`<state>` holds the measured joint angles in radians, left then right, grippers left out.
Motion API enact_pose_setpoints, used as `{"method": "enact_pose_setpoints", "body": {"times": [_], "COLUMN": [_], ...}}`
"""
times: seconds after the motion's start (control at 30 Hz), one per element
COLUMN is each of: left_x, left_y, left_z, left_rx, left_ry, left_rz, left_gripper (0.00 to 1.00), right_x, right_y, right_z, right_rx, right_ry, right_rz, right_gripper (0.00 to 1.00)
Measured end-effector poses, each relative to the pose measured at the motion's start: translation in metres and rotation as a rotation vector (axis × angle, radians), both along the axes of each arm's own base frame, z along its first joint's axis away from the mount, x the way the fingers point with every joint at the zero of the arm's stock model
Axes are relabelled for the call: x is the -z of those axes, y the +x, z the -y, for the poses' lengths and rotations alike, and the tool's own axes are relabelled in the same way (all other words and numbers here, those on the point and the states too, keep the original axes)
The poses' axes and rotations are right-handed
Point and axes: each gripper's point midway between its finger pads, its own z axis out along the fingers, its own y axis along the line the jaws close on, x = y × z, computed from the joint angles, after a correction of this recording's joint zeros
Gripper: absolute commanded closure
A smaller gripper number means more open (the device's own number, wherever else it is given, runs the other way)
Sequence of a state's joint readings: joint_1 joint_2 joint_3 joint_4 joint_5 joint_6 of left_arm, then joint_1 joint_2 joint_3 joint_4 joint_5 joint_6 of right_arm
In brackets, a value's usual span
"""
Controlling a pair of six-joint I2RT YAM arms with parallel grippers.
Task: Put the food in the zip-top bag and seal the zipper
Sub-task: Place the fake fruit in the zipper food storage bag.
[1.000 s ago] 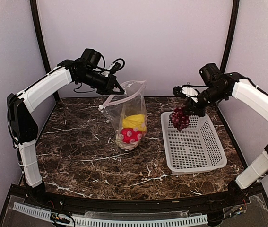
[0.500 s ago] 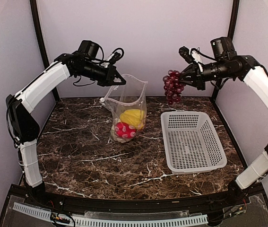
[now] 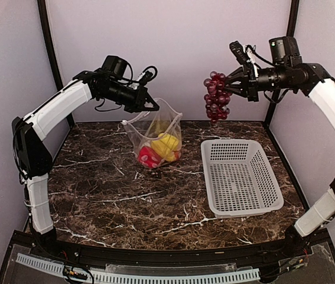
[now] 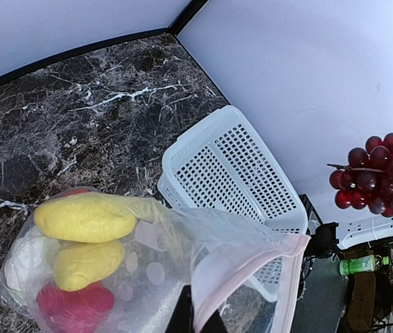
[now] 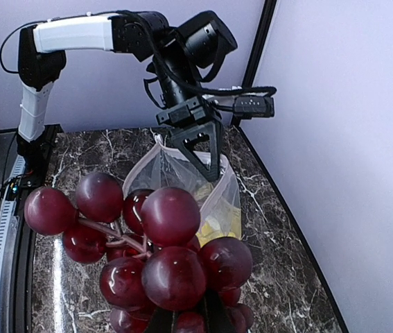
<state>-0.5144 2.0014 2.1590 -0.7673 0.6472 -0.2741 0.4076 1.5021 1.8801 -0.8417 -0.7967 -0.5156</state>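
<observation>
Right claw (image 3: 230,89) is gripping the grapes (image 3: 216,97), holding them in the air at 1 o'clock, beyond the basket (image 3: 206,171). Left claw (image 3: 152,107) is pinching the bag (image 3: 155,139) by its zipper (image 4: 251,267) at 11 o'clock, mouth gaping, yellow pieces (image 4: 85,216) and pepper (image 4: 75,306) lying inside.

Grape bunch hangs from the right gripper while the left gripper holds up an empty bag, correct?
The bag is not empty: the left wrist view shows yellow pieces and a red piece inside. The rest holds: grape bunch hangs from the right gripper, left gripper holds the bag.
</observation>
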Motion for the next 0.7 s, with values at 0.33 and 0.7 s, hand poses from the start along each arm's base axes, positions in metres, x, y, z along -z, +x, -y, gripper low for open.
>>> {"method": "enact_pose_setpoints", "body": {"times": [0.33, 0.7], "left_x": [0.001, 0.003], "left_y": [0.002, 0.005], "left_z": [0.002, 0.004], "left_rx": [0.004, 0.002], "left_ry": [-0.006, -0.012], "left_rz": [0.003, 0.001], "left_gripper": [0.99, 0.99], "right_x": [-0.015, -0.024], "right_y": [0.003, -0.003], "right_z": [-0.015, -0.064], "right_rx": [-0.074, -0.198], "right_ry": [0.080, 0.110], "right_rz": [-0.055, -0.037], "right_gripper": [1.00, 1.00]}}
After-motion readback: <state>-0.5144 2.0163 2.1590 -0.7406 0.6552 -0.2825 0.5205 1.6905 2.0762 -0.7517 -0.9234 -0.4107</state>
